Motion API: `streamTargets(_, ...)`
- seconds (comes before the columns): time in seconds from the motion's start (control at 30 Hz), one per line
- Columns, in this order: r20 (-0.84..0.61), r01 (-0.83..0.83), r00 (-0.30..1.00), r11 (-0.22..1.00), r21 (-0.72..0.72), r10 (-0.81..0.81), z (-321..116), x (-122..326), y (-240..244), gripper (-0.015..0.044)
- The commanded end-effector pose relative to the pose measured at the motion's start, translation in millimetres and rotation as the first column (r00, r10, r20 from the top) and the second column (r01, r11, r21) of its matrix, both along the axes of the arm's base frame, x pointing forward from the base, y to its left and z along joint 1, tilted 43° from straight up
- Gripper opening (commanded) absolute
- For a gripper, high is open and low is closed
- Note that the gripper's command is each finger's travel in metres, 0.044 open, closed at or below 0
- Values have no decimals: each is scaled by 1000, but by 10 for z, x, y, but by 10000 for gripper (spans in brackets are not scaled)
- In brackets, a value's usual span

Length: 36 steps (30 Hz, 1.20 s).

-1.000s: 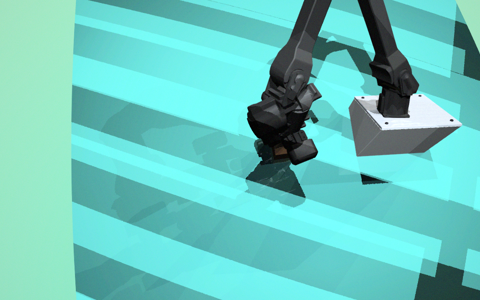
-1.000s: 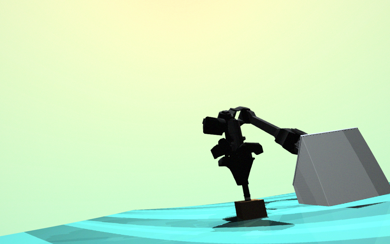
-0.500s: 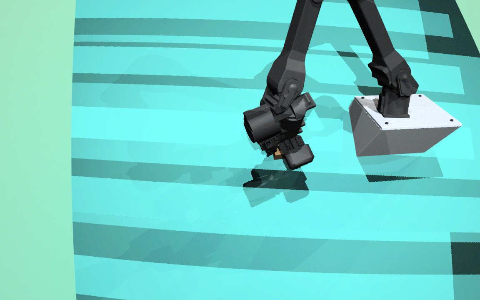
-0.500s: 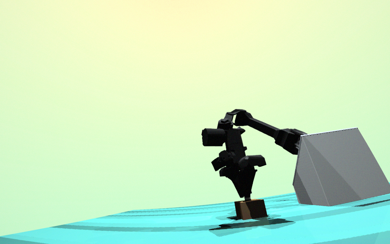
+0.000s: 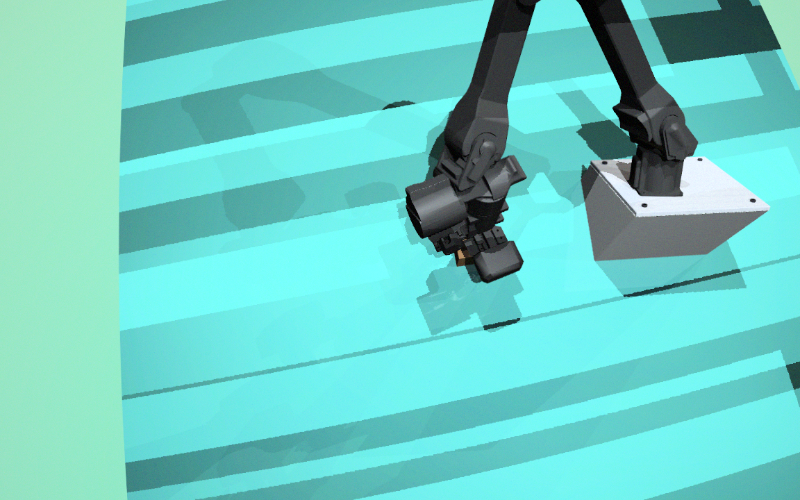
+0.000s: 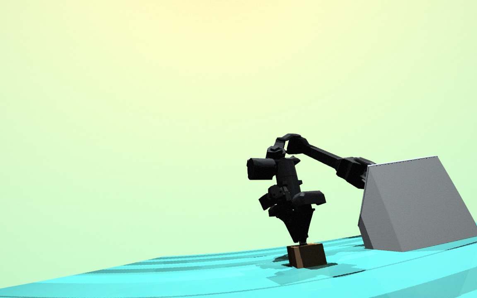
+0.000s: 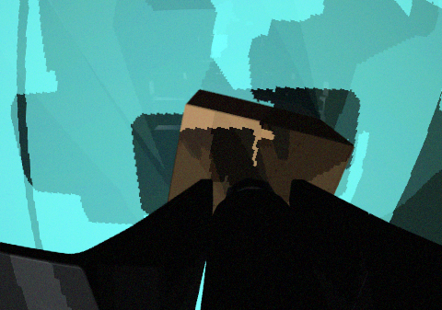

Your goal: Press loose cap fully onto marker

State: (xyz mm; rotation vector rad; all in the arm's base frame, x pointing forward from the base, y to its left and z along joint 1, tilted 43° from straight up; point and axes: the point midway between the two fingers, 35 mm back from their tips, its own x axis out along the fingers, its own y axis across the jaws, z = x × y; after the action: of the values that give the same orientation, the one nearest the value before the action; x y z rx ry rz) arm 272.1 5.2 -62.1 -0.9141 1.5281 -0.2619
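The brown holder block (image 5: 462, 257) (image 6: 311, 257) (image 7: 195, 118) stands on the table. My gripper (image 6: 300, 241) (image 7: 251, 190) is low over it, its fingertips just above the block's top face. The fingers are shut on the black cap (image 7: 251, 201), which shows as a dark rounded shape between them in the wrist view. Its upper end is out of sight. The cap stands in line over the block. In the exterior view only a very short dark and grey piece shows between the fingertips and the block. The marker itself is hidden, so how far the cap sits on it cannot be seen.
The grey pedestal (image 5: 657, 236) (image 6: 418, 207) with a white top plate carries the arm's base, to the right of the block. The table (image 5: 266, 298) (image 6: 203, 279) is turquoise with darker stripes and shadows. The arm arches above the block.
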Motion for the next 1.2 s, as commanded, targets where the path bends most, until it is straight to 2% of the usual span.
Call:
streamTargets(0.0, 0, 0, 1000, 1000, 0, 0, 0, 0, 0, 184)
streamTargets(0.33, 0, 0, 1000, 1000, 0, 0, 0, 0, 0, 440)
streamTargets(0.4, 0, 0, 1000, 1000, 2, 0, 82, 4, 89, 440)
streamTargets(0.53, -1, 0, 1000, 1000, 4, 0, 524, -59, 494, 440)
streamTargets(0.7, -1, 0, 1000, 1000, 4, 0, 549, -65, 513, 440)
streamTargets(0.87, 143, 159, 976, 987, 32, -162, 669, -183, 562, 309)
streamTargets(1.17, 152, 168, 973, 985, 34, -171, 676, -190, 564, 72)
